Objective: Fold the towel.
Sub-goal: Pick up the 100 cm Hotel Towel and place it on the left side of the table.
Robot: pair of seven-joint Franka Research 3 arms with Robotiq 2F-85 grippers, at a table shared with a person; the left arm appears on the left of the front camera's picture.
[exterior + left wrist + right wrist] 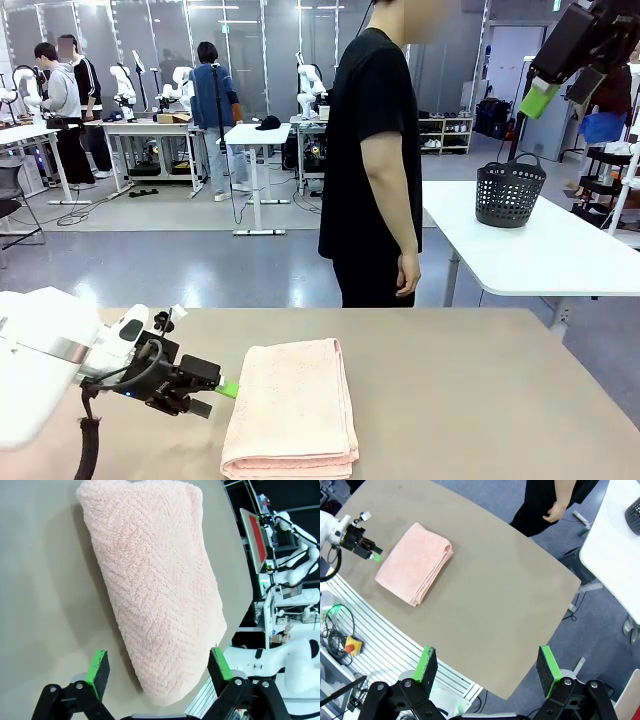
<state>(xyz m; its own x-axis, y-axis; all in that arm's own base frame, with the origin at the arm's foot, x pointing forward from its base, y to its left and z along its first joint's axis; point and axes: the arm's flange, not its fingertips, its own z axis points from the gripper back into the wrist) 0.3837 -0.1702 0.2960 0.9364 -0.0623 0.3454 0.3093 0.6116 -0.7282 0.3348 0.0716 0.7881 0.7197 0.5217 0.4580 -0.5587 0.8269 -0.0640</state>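
Towel [292,408] lies folded in layers on bench [480,400], looks done; left hand [157,672] spread beside it; right hand [487,672] spread, high above.

The front view looks from the robot's side low across the tan table [480,400] toward the person [372,160] standing at the far edge, with the room's other tables behind. The left wrist view sits close above the table, looking along the left tool [157,667] onto the folded towel [155,580], which takes up about a third of the picture. The right wrist view looks down from high over the table past the right tool [487,667], taking in nearly the whole tabletop. All three views share the towel; the front and right wrist views also share the left tool, the person and the dark basket [509,192].
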